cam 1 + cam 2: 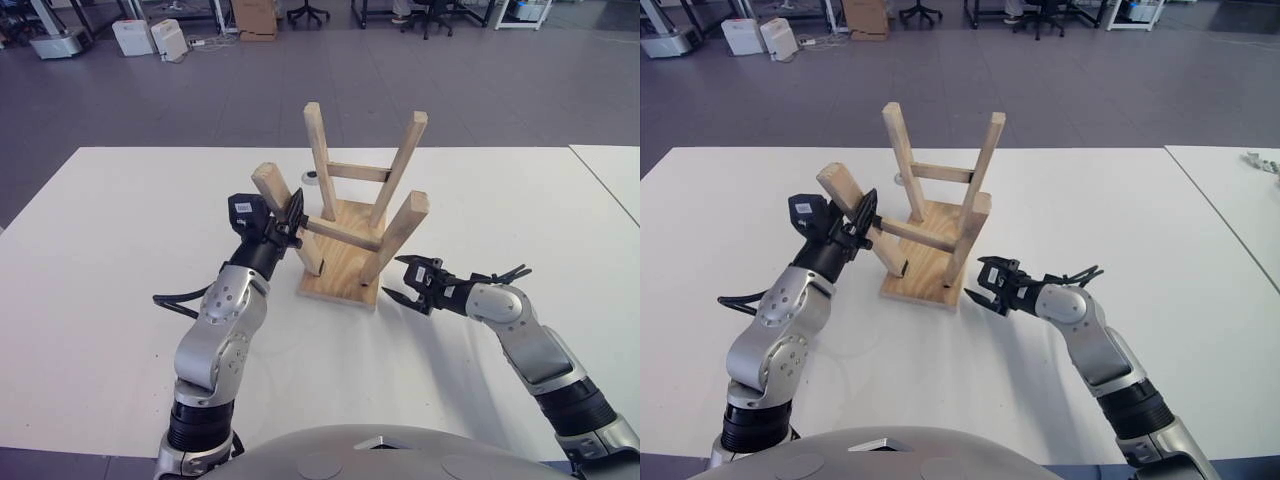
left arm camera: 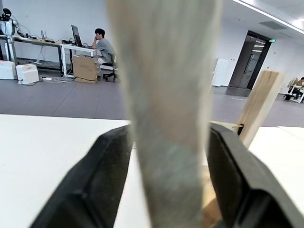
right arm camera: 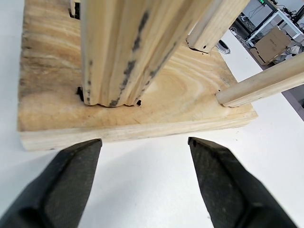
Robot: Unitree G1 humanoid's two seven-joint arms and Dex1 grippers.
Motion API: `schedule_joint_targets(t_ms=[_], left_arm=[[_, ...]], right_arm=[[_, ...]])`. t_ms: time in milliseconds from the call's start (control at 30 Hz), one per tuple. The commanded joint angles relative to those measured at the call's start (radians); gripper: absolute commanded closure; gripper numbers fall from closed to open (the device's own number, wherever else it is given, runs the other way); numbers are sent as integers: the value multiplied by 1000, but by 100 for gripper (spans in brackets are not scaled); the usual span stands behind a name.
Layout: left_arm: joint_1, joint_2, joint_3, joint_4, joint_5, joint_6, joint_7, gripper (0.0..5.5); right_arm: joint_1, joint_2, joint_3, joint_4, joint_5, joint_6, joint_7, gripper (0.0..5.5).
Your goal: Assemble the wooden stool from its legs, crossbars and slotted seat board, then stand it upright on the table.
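The wooden stool rests upside down on the white table (image 1: 120,230), its seat board (image 1: 340,275) flat and four legs pointing up. Crossbars (image 1: 358,172) link the legs. My left gripper (image 1: 293,222) is shut on the tilted front-left leg (image 1: 270,188), roughly halfway up; in the left wrist view that leg (image 2: 166,95) stands between the black fingers (image 2: 90,190). My right gripper (image 1: 395,280) hovers open just off the board's near right corner, touching nothing. Its wrist view shows the board edge (image 3: 142,128) and a leg (image 3: 123,47) seated in its slot.
A small round object (image 1: 310,178) lies on the table behind the stool. A black cable (image 1: 175,300) loops beside my left arm. A second table (image 1: 610,170) adjoins at the far right. Open tabletop surrounds the stool.
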Motion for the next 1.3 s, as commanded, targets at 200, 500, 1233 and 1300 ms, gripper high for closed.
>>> schedule_joint_targets(t_ms=[200, 500, 1233, 1300], left_arm=[[-59, -47, 28, -38, -63, 30, -28, 149], [43, 44, -12, 134, -43, 319, -41, 145], [-101, 145, -187, -31, 97, 332, -89, 145], [-107, 127, -156, -59, 80, 344, -92, 145]], right_arm=[[-20, 3, -7, 10, -9, 2, -6, 211], [-20, 9, -8, 23, -4, 2, -8, 211], [-47, 23, -12, 26, -11, 4, -15, 211], [-54, 22, -24, 26, -10, 4, -21, 211]])
